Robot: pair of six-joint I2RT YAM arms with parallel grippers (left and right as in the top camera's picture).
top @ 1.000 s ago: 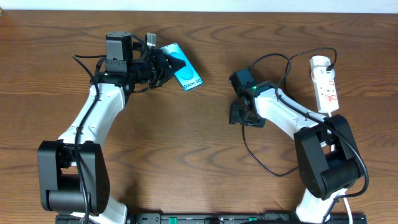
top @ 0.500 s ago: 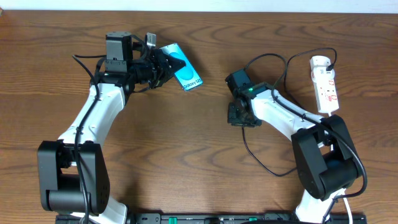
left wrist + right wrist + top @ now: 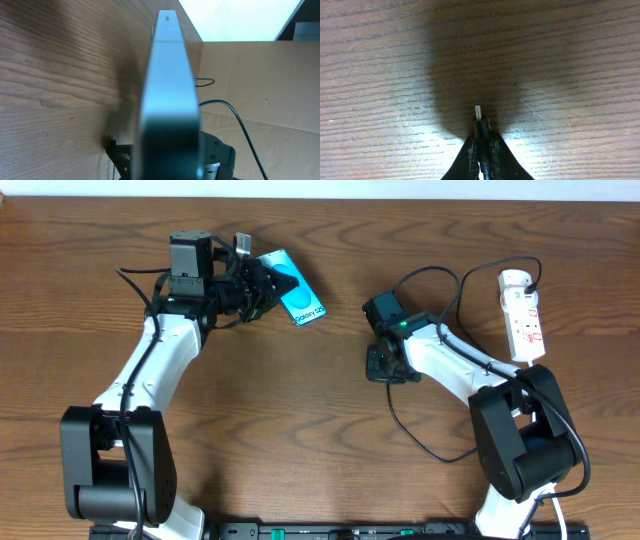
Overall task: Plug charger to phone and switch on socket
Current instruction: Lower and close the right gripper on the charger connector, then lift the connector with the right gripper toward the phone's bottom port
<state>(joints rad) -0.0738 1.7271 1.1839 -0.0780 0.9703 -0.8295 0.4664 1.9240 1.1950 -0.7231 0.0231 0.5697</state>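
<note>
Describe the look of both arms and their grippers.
The left arm and right arm have white links between bulky black joints, with thin black cables along them. The left gripper and right gripper are black. A small green light glows near the right wrist.

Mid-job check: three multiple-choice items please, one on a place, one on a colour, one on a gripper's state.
1. The socket lies: A) at the far right of the table; B) by the left arm's base; C) mid-table.
2. The phone screen is: A) red; B) cyan; C) black.
3. The right gripper is: A) wide open; B) shut on the charger; C) shut on nothing.
Answers: A, it sits near the right edge; B, its face glows turquoise; B, the plug tip pokes out of closed jaws.
</note>
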